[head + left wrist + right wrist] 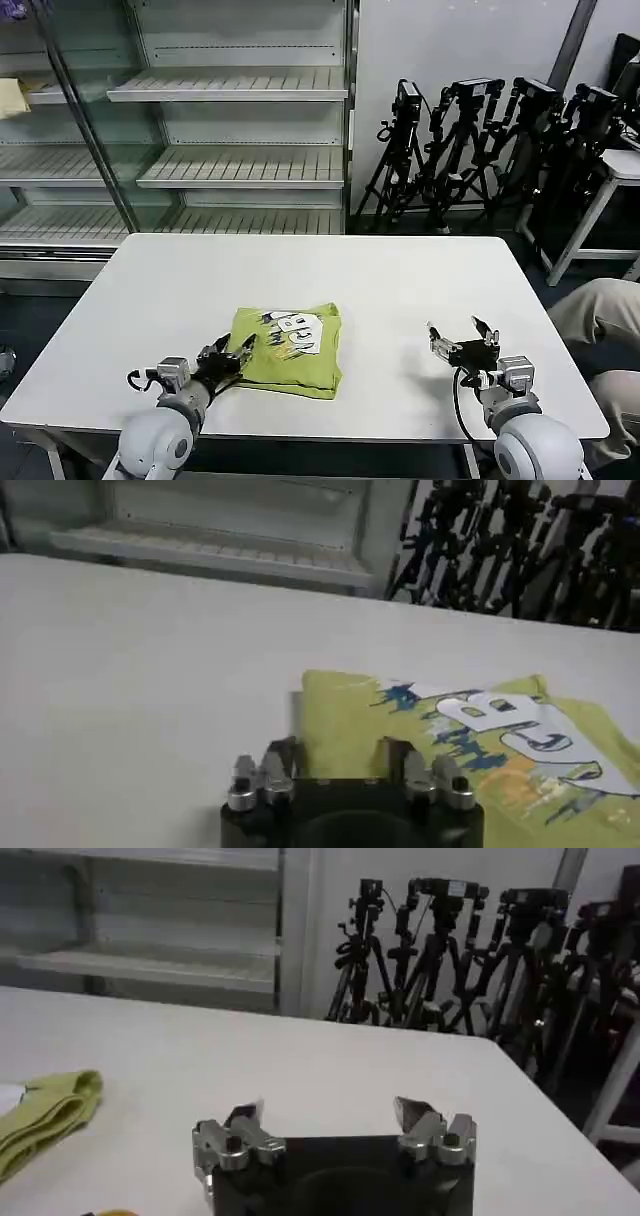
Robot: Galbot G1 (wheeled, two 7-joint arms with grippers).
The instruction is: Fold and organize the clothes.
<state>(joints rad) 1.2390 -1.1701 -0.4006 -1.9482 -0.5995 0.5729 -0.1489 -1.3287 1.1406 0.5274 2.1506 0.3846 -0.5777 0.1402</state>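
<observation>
Left gripper (235, 352): lower left of the head view, nearest the camera, low over the bench and right at the near left corner of the shirt. Its jaws stand a little apart with nothing between them; in the left wrist view (338, 765) the tips straddle the shirt's edge.
Shirt (288, 347): folded into a compact lime rectangle, lying flat on the bench at lower centre of the head view, near the front edge. A white and blue print with an orange patch faces up. In the left wrist view (480, 745) the print shows in the lower right. In the right wrist view (45, 1113) only a rolled fold shows at the left edge.
Bench (330, 275): white top, bare apart from the shirt.
Right gripper (460, 335): lower right of the head view, above bare bench, well apart from the shirt. Its jaws are spread wide and hold nothing, as the right wrist view (330, 1118) also shows.
Shelving (230, 85): upper left of the head view, behind the bench.
Tripods (480, 150): black, clustered at upper right against the wall.
</observation>
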